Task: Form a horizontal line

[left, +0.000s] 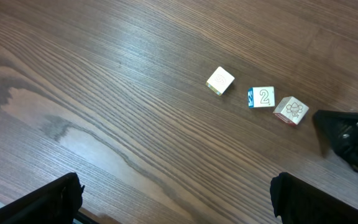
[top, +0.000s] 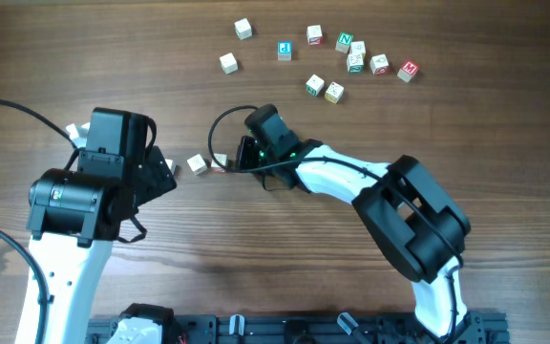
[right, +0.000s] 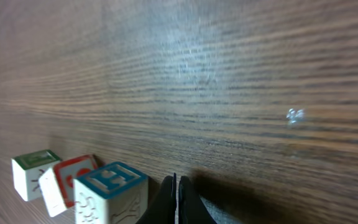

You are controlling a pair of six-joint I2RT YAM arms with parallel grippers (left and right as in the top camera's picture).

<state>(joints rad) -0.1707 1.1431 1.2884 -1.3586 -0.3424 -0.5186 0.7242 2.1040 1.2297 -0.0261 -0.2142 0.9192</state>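
Left wrist: three-cube row (left: 263, 97), leftmost cube slightly apart; right gripper (right: 176, 198) pinched shut, empty, just beside row's end; left gripper (left: 176, 202) gaping, empty; scattered cubes (top: 355, 63) well apart.

The counter (top: 285, 277) is free at the lower middle of the overhead frame; scattered cubes (top: 355, 59) crowd the upper right; the cube row (top: 197, 163) blocks left of centre.

Wood-grain table (top: 113, 57), dark brown; 3 cream cubes in short row (left: 263, 97) near centre; plain-top cube (left: 220, 81) sits w/ small gap, then "2" cube (left: 265, 95), then picture cube (left: 292, 110), last two approx. touching; ca. ten loose cubes (top: 356, 55) scattered at far side, well apart from row.
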